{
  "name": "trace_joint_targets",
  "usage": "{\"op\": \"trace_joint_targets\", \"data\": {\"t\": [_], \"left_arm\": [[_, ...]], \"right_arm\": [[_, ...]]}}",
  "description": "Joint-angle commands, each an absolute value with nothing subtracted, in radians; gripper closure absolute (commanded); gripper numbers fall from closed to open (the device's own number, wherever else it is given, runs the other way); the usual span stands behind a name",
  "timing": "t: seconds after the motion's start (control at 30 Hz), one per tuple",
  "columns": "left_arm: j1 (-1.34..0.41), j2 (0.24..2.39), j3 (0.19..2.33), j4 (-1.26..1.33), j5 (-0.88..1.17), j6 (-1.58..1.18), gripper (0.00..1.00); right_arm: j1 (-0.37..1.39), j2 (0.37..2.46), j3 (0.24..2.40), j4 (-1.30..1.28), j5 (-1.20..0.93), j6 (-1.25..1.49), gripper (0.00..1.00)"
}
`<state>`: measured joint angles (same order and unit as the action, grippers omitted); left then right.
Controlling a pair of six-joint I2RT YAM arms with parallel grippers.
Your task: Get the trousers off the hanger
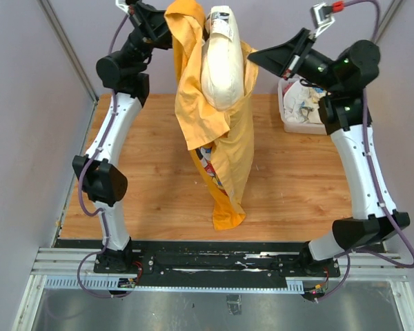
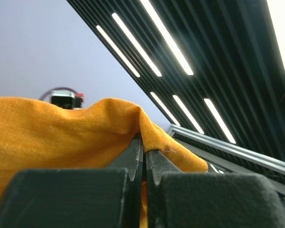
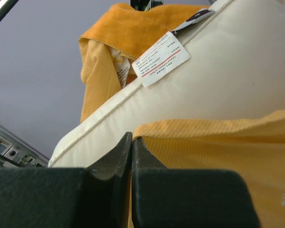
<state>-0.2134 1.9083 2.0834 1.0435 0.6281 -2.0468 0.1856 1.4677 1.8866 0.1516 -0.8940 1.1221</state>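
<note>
An orange pillowcase hangs above the wooden tabletop (image 1: 297, 179). Its long side runs from 12 o'clock down to 6 o'clock. A cream padded pillow (image 1: 221, 69) sits inside the top. The left gripper (image 2: 143, 142) jaws pinch the cloth at 11 o'clock, and the right gripper (image 3: 132, 142) jaws pinch it at 1 o'clock.

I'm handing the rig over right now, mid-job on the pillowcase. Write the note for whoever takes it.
Left gripper: shut on a fold of the orange pillowcase, held high.
Right gripper: shut on the pillowcase's edge, against the cream padded piece with a label.
Pillowcase hangs between both arms, lower end down at the table.
Done: both grips set, garment lifted.
Left: pillowcase wraps the pillow; work the pillow further down into it.
</note>
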Motion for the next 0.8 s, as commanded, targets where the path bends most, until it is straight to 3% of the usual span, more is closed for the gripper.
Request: {"op": "trace_joint_targets", "data": {"t": [0.0,0.17,0.3,0.4,0.77], "left_arm": [[-0.279,1.968,2.238,1.056,0.572,-2.081,1.0],[-0.227,1.935,2.215,1.1,0.558,-2.132,1.0],[-0.143,1.863,2.12,1.159,0.542,-2.17,1.0],[-0.128,1.845,2.101,1.149,0.558,-2.16,1.0],[-0.359,2.003,2.28,0.975,0.578,-2.031,1.0]], "right_arm": [[0.261,1.492,1.906,0.171,-0.877,1.088,0.99],[0.155,1.463,1.958,0.123,-0.906,1.073,1.0],[-0.005,1.402,1.908,0.232,-0.928,1.186,0.99],[-0.024,1.404,1.91,0.254,-0.934,1.209,1.0],[0.288,1.522,1.956,0.14,-0.871,1.071,0.99]]}}
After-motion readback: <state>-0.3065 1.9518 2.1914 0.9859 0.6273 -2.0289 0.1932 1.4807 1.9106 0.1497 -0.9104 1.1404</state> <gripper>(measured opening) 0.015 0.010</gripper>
